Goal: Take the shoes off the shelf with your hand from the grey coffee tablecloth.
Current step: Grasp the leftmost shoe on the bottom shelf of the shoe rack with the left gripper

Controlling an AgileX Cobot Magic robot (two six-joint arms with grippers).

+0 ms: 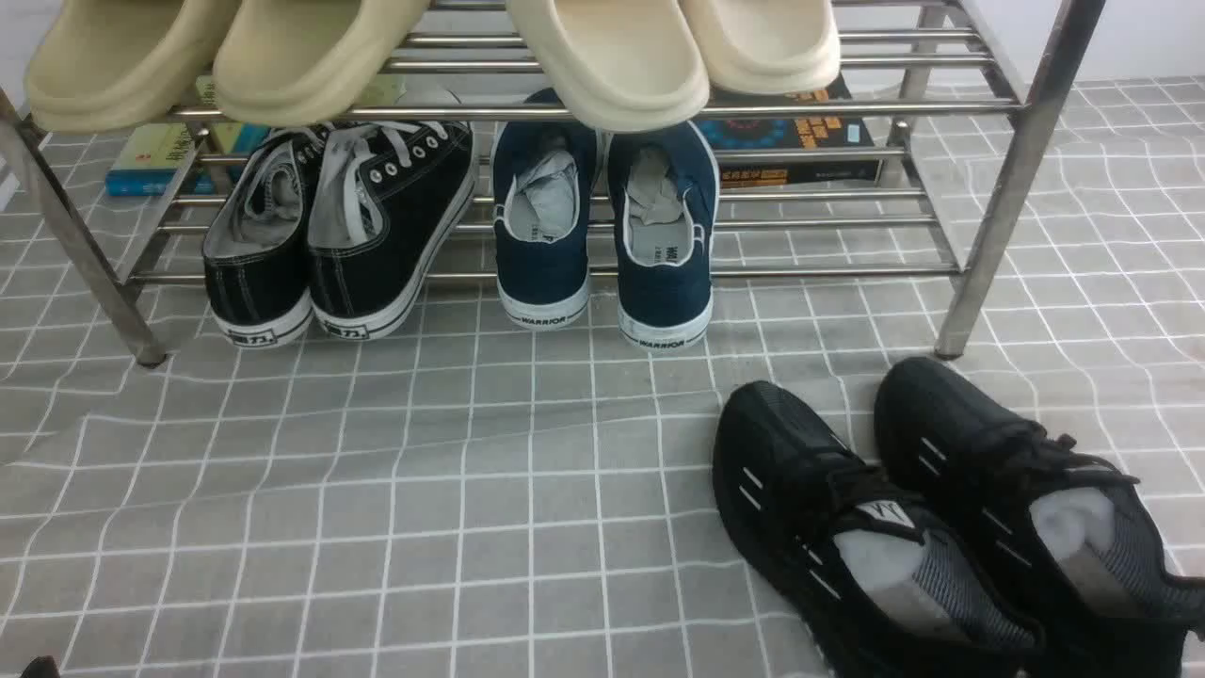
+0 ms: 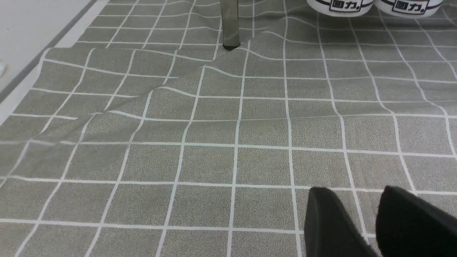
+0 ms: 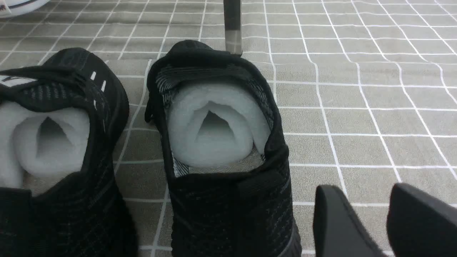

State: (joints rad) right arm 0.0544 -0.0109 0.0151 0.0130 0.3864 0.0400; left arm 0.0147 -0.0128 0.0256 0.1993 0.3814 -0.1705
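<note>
Front view: the shoes (image 1: 339, 226) stand side by side at the left end of the lower tier of the shelf (image 1: 988, 226), toes to the back, white-soled heels jutting past the front bar toward the camera. Just to their right on the same tier sits a navy pair (image 1: 551, 264), set the same way. Four beige slippers (image 1: 602, 56) lie on the upper tier, their ends hanging over its front bar, and books (image 1: 800, 141) show behind the bars. The shelf rests on a grey cloth (image 1: 377, 490) with a white grid, wrinkled in front of the left leg. A pair of black runners (image 1: 988, 480) stands on the cloth in front of the right front leg, toes toward the shelf, each stuffed with white foam (image 3: 214, 125). Left wrist view: the left pincer (image 2: 355, 200) hangs over bare cloth, well apart from the shoes, whose white heels show beyond a leg (image 2: 230, 25) of the shelf; its two black fingers stand apart with cloth visible between them and nothing in their hold. Right wrist view: the right pincer (image 3: 360, 200) hangs just beside the heel of the right-hand runner, fingers likewise parted and empty
</note>
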